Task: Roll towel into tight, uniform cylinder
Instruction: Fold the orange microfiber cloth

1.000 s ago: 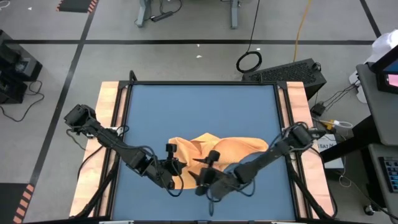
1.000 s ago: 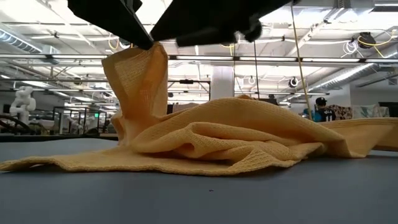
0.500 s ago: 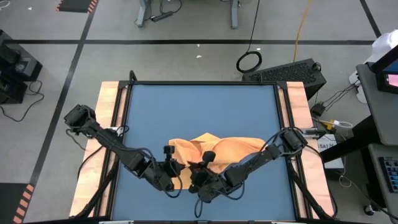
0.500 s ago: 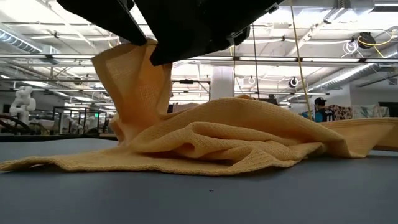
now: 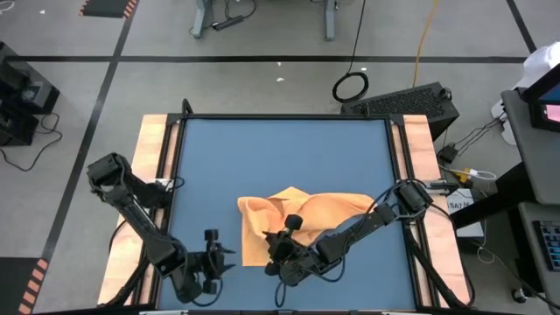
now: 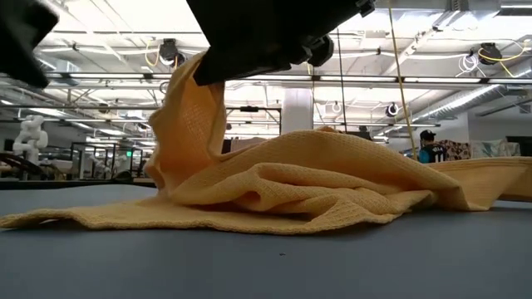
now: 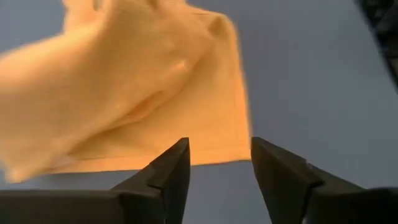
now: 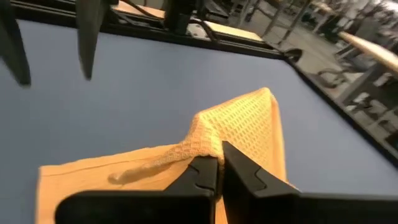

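High view: you've got the towel (image 5: pixel 306 223) bunched at the mat's (image 5: pixel 280 157) near-centre, long axis running left-right, nowhere near a cylinder yet. Right gripper (image 5: pixel 278 248) sits over its near-left corner; left gripper (image 5: pixel 213 260) is well apart, off the cloth.

Low view: one corner is lifted into a peak, rest lies in limp folds. Soft, light waffle weave; I'd judge it sags and slips unless you pinch an edge or corner, not mid-cloth.

Left wrist view: fingers (image 7: pixel 171 171) spread, nothing between them, towel edge just ahead.

Right wrist view: jaws clamped tight on the raised corner fold.
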